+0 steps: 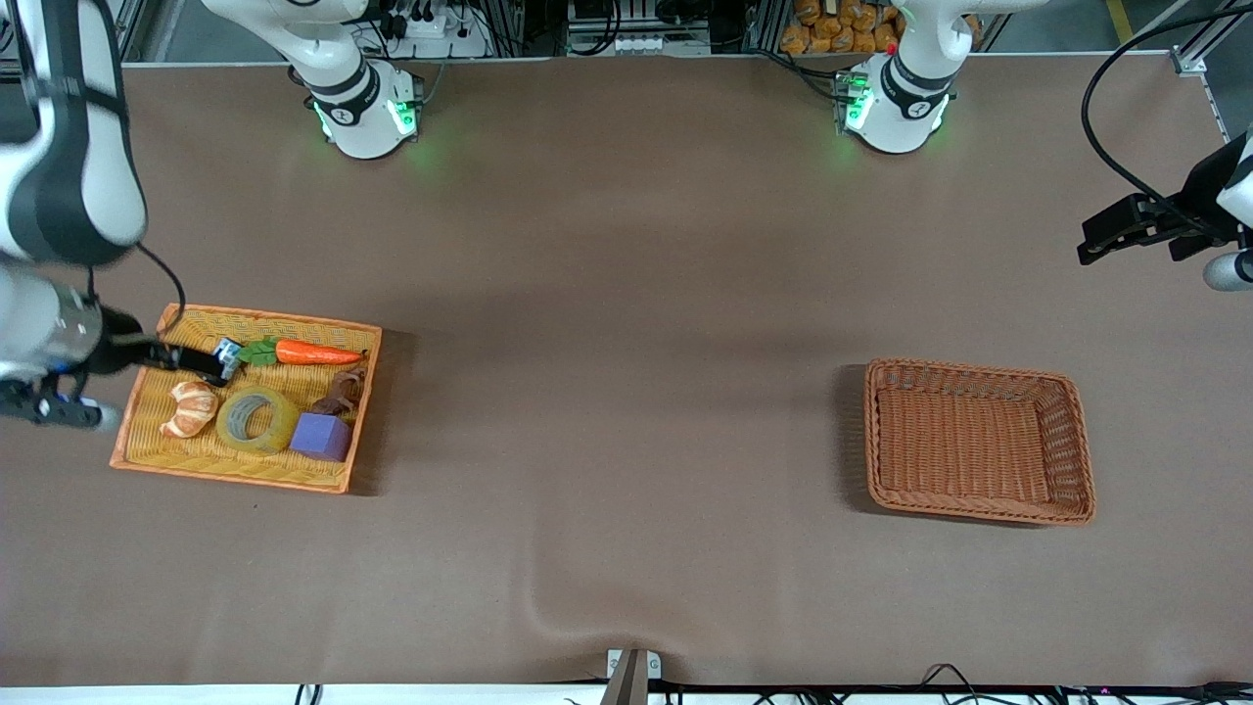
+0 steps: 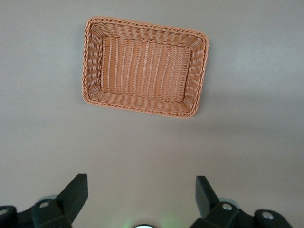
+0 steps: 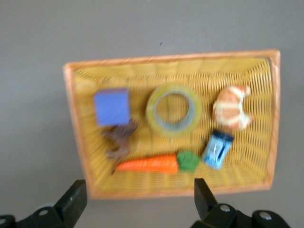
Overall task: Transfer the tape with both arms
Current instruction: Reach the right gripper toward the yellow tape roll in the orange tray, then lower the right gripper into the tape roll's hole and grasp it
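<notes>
The tape (image 1: 257,419), a yellowish translucent ring, lies flat in the yellow tray (image 1: 245,318) between a croissant and a purple cube. In the right wrist view the tape (image 3: 174,110) sits mid-tray (image 3: 166,59). My right gripper (image 1: 201,362) hangs open and empty above the tray, over the part farther from the front camera; in its wrist view the right gripper (image 3: 137,197) is clear of the tape. My left gripper (image 1: 1101,240) is open and empty, high over the table at the left arm's end; the left gripper (image 2: 141,190) looks down on the table and an empty wicker basket.
The tray also holds a croissant (image 1: 191,408), a purple cube (image 1: 321,436), a carrot (image 1: 313,353), a small blue item (image 1: 228,351) and a brown piece (image 1: 340,392). A brown wicker basket (image 1: 969,367), with nothing in it, stands toward the left arm's end and also shows in the left wrist view (image 2: 142,26).
</notes>
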